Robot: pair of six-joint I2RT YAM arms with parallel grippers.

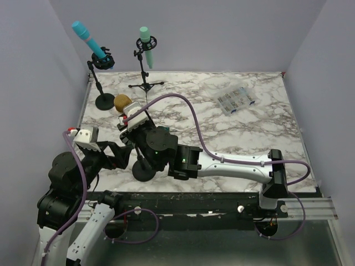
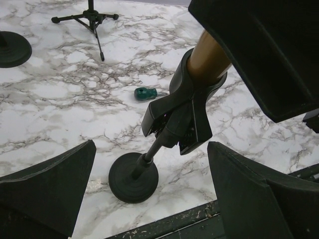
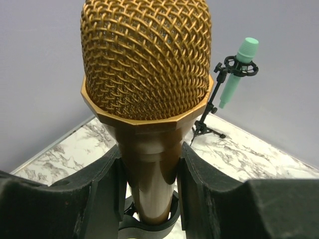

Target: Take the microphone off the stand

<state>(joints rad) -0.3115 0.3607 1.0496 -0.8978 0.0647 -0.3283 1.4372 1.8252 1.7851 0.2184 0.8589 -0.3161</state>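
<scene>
Right gripper [image 3: 149, 172] is clamped on the gold microphone [image 3: 145, 64] just below its mesh head, the body seated in the clip [image 2: 185, 112] of the stand [image 2: 133, 178] (round base on the marble table [image 2: 60, 94]); left gripper [image 2: 152, 189] hangs wide open near it

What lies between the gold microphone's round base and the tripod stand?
A small green object on the marble table, between round base and tripod stand; the left wrist view shows it.
</scene>
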